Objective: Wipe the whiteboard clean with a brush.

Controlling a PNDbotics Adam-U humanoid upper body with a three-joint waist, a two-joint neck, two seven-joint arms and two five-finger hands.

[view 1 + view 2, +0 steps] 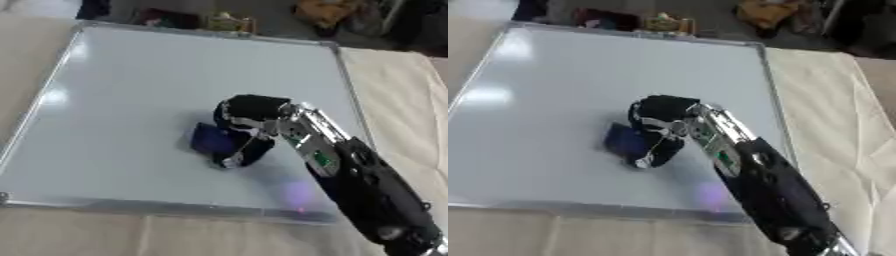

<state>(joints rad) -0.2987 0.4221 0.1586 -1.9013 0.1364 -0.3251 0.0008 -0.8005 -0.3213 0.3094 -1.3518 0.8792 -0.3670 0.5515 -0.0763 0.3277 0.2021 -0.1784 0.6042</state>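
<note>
Whiteboard (131, 90): large, white, silver-framed; lies flat on the bench (402, 100), tilted askew in both views; its surface reads blank, with pale light glare near the left edge and a faint purple glow near the front edge

Brush (210, 140): a dark blue block; rests on the whiteboard a little right of the middle, towards the front half; its left part shows, the rest is covered by the hand

Right hand (249, 127): black, on the board above and beside the brush; fingers curled down round the brush's right side, holding it against the board; fingertips (647, 161) point towards the front edge; details of the grip are blurred

Right arm (754, 190): comes in from the lower right corner, crosses the board's front frame; silver section with a small green part near the wrist, black further back

Left hand: shows in neither view

Bench: covered in a beige cloth, visible to the right of the board and along the front

Far edge: dark and yellow shapes (229, 21) beyond the board's top frame; too blurred to tell what they are
</note>
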